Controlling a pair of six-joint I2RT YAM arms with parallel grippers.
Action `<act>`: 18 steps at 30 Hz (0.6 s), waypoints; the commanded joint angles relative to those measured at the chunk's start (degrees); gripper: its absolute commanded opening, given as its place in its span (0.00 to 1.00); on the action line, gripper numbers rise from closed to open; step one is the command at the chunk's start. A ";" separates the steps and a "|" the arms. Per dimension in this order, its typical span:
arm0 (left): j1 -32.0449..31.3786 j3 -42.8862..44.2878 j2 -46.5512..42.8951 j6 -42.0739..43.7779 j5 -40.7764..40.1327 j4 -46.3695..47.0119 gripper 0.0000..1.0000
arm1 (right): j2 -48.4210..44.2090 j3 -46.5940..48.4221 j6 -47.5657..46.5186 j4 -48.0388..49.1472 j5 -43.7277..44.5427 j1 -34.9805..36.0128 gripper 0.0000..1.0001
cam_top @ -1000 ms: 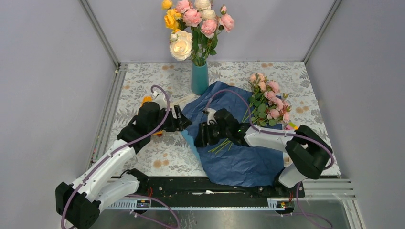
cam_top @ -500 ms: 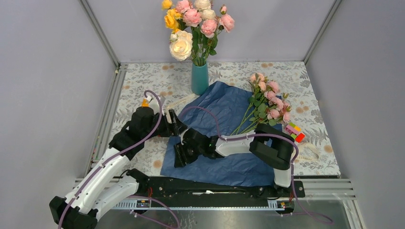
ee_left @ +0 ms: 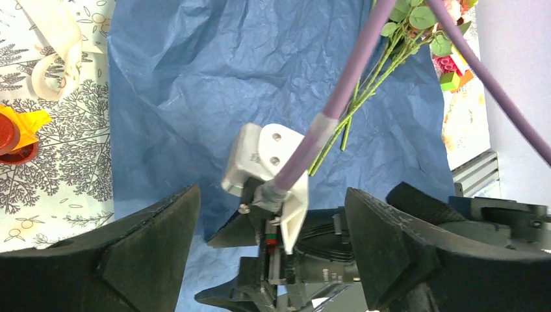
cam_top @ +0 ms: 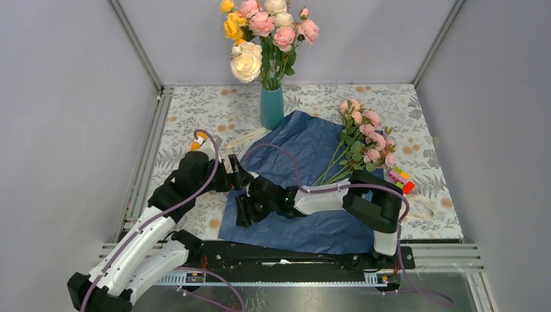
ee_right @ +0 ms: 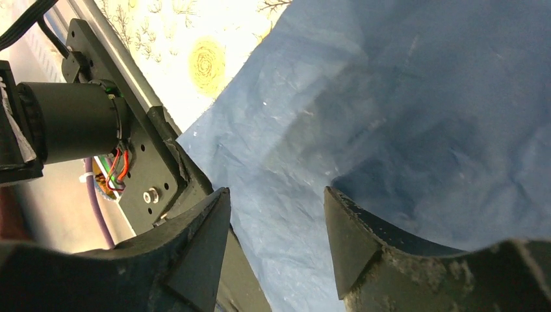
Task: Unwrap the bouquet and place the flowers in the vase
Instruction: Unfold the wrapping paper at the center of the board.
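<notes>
Hovering low over the near left corner of the paper (cam_top: 305, 140), the right gripper (ee_right: 276, 195) is standing with its jaws apart, only the blue sheet showing in the gap and nothing pinched between them. The left gripper (ee_left: 271, 190) is hanging just beside it, at the paper's left edge, its jaws spread wide and gripping nothing. Its wrist view is looking down between them onto the right arm's wrist and purple cable (ee_left: 338, 97). The paper is lying unfolded and crinkled across the middle of the table (cam_top: 208, 107). The flowers (cam_top: 364, 138) are lying loose on the paper's right side, their pink heads pointing far and right and partly overhanging the sheet's edge, their stems (cam_top: 331, 170) running back toward the right arm. The vase (cam_top: 271, 108) is standing upright at the far side of the table, just beside the paper's far corner and apart from the flowers, and it is carrying the big bunch (cam_top: 263, 29) of yellow, cream and pink roses. Coloured blocks (cam_top: 401, 179) are sitting just right of the flowers, and a cream ribbon (ee_left: 55, 42) is curling on the table off the paper's far left edge.
</notes>
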 commanded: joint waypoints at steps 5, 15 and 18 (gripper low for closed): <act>0.06 0.40 -2.37 1.91 -0.66 1.55 0.91 | -16.58 -3.40 -3.39 -7.40 8.17 0.38 0.67; -0.10 1.53 -3.93 4.99 0.98 2.36 0.91 | -36.77 -8.27 -5.73 -28.43 20.80 -4.42 0.71; -0.96 1.83 -3.40 5.22 1.58 2.87 0.91 | -43.87 -11.41 -4.29 -32.03 19.99 -11.13 0.70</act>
